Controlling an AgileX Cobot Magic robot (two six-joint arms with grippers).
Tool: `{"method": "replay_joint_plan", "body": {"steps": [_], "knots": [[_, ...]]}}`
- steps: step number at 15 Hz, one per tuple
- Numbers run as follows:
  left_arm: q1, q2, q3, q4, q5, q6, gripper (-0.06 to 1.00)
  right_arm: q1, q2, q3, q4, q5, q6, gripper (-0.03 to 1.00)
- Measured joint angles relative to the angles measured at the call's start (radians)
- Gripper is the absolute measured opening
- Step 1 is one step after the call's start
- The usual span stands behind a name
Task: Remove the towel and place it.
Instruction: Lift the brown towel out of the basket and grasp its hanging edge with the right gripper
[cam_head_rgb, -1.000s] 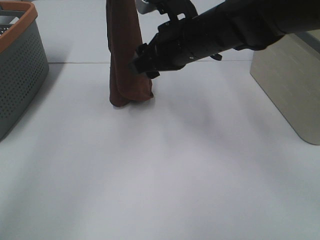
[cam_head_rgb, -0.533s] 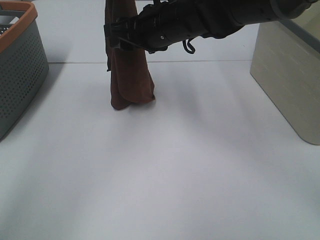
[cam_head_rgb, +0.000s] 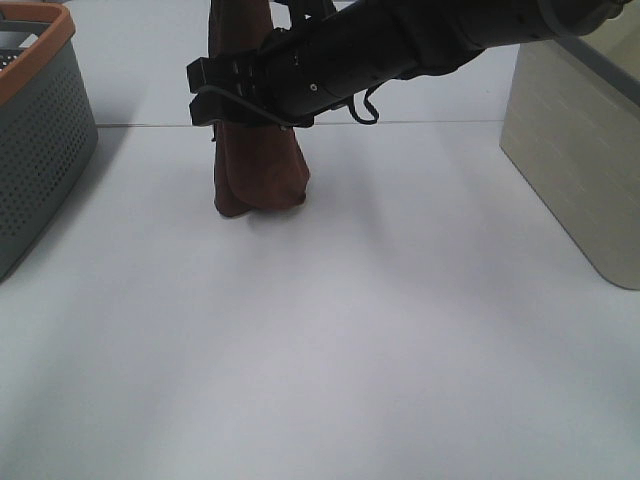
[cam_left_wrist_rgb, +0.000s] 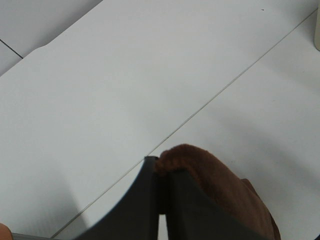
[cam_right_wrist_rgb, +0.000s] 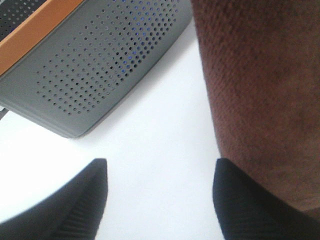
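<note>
The right arm (cam_head_rgb: 420, 40) reaches in from the right of the high view and crosses past the middle. It lies nearly level, with its wrist end dipping slightly. The right gripper (cam_head_rgb: 199, 90) points leftward, and its two fingers (cam_right_wrist_rgb: 82, 205) stand wide apart. One finger sits just beside the hanging towel (cam_right_wrist_rgb: 260, 90); whether it touches is hard to tell. The left gripper (cam_left_wrist_rgb: 161, 175) is closed tight, its jaws pinching a fold of the towel from above.
</note>
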Motion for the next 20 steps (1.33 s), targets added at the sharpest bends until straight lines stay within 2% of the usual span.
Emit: {"method": "replay_joint_plan", "body": {"steps": [3,8,12,16,20], "knots": [[0.0,0.0,0.0,-0.005,-0.001,0.0,0.02,0.003,0.049,-0.003,-0.015,-0.073,0.001,0.53],[0.0,0.0,0.0,-0.007,-0.001,0.0,0.02,0.096,0.107,-0.016,0.016,-0.11,0.029,0.53],[0.0,0.0,0.0,-0.007,0.0,0.0,0.02,0.149,0.137,-0.03,0.016,-0.291,0.018,0.53],[0.0,0.0,0.0,-0.007,0.021,0.0,0.02,0.122,0.2,-0.03,0.017,-0.441,0.01,0.53],[0.0,0.0,0.0,-0.007,0.037,0.0,0.02,-0.01,0.2,-0.011,0.059,-0.46,-0.046,0.53]]}}
